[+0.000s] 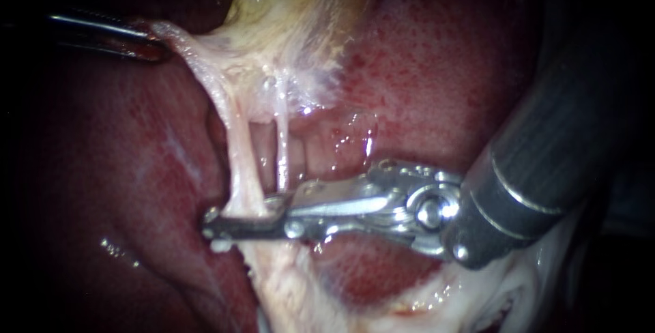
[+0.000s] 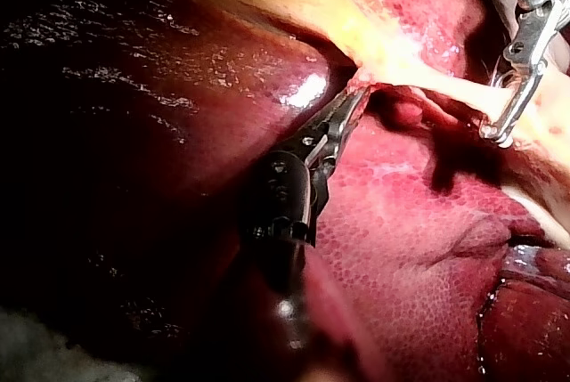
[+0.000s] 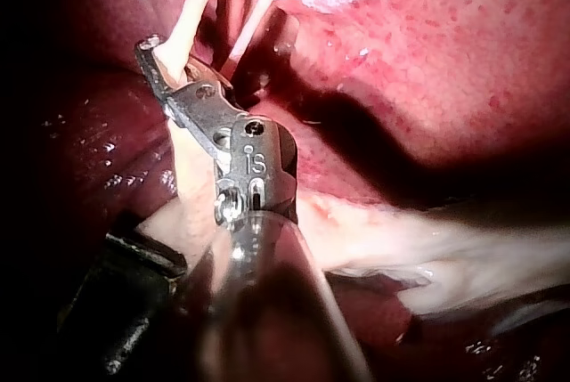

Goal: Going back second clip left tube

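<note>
Endoscope view: the left tube (image 1: pixel 240 169) stands nearly upright. Its long axis runs from the pale membrane (image 1: pixel 205 60) under the gallbladder (image 1: pixel 293 12) down to the whitish tissue (image 1: pixel 286 285) lying on the liver (image 1: pixel 437 53). It is taut and leans slightly. The thinner right tube (image 1: pixel 282 149) runs just beside it, roughly parallel and not touching it.

Right instrument (image 1: pixel 211 222): the dark shaft enters from the right, sloping downward. The metal wrist is bent so that the jaws lie nearly level, crossing both tubes almost at right angles. The jaws stand slightly parted, with a narrow gap showing along their length. The lower end of the left tube passes through that gap near the tips, in front of the far jaw and behind the near one. The right tube passes behind the jaws, nearer the wrist.

Right wrist view: the left tube (image 3: pixel 183 30) sits in the gap just short of the jaw tips. The right tube (image 3: pixel 254 17) meets the instrument closer to its hinge.

Left instrument (image 1: pixel 147 43): the shaft enters almost level from the left, well apart from both tubes. Its jaws are pressed together on the edge of the pale membrane, which stretches from them toward the tubes.

Left wrist view: the slim jaws pinch the membrane's tip against a dark lobe of the liver. The right instrument lies ahead and to one side, clear of them.
</note>
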